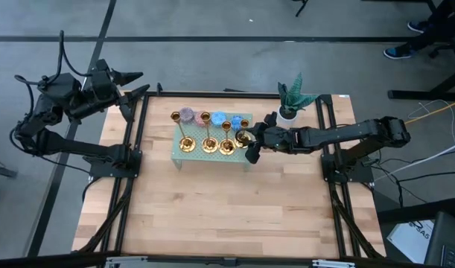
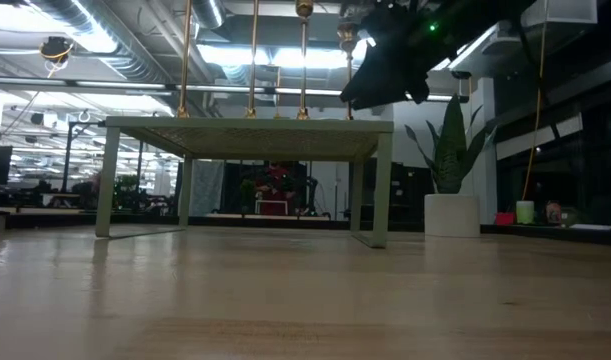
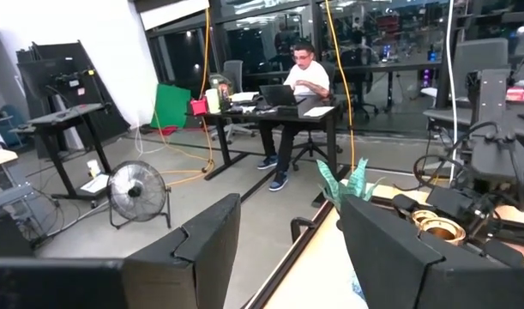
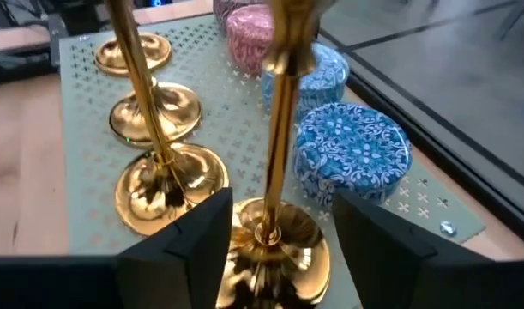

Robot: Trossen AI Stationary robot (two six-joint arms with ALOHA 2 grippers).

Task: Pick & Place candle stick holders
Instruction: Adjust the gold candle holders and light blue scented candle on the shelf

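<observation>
Right wrist view: right gripper [image 4: 274,249] fingers released astride the fourth holder [image 4: 274,232] on the rack [image 4: 73,60]; placing not done yet, next close on it. Left gripper [image 1: 134,82] idles open.

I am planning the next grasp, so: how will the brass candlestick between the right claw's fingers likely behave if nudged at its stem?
The candlestick looks tall and thin-stemmed, so a push high up would probably tip it, though its wide flared base should resist somewhat. Its polished surface likely slips in the open right claw. If it topples, it may knock the neighbouring candlestick close beside it.
</observation>
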